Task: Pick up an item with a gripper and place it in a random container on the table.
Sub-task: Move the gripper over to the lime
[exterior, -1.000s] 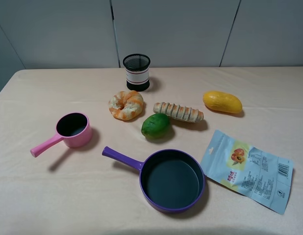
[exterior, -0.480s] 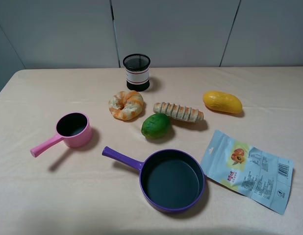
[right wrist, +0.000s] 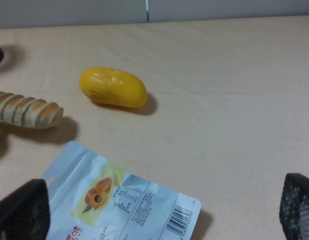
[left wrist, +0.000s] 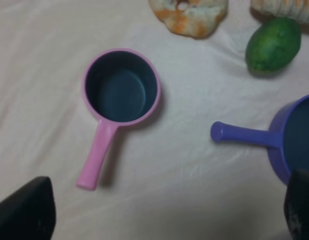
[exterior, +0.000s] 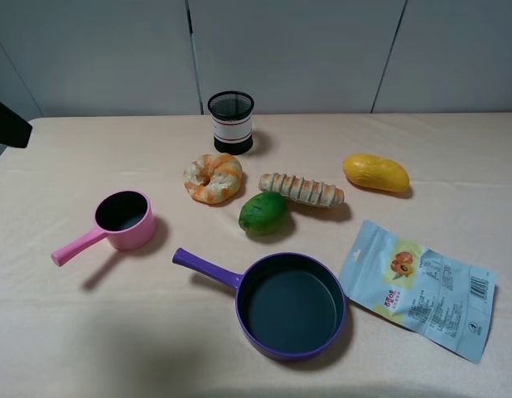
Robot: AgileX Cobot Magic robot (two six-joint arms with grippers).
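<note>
The green fruit lies on the beige table just behind the purple frying pan. The pan is empty, with its handle pointing left. In the left wrist view the fruit and the pan's handle lie off to one side. My left gripper is open and empty, high above the table near the pink saucepan. A black part of the left arm shows at the left edge. My right gripper is open and empty above the snack packet, out of the high view.
A pink saucepan stands at the left. A black mesh cup is at the back. A ring-shaped bread and a long bread flank the fruit. A yellow fruit and a snack packet lie at the right.
A black part of the left arm has come into the high view at the left edge. The objects on the table have not moved.
</note>
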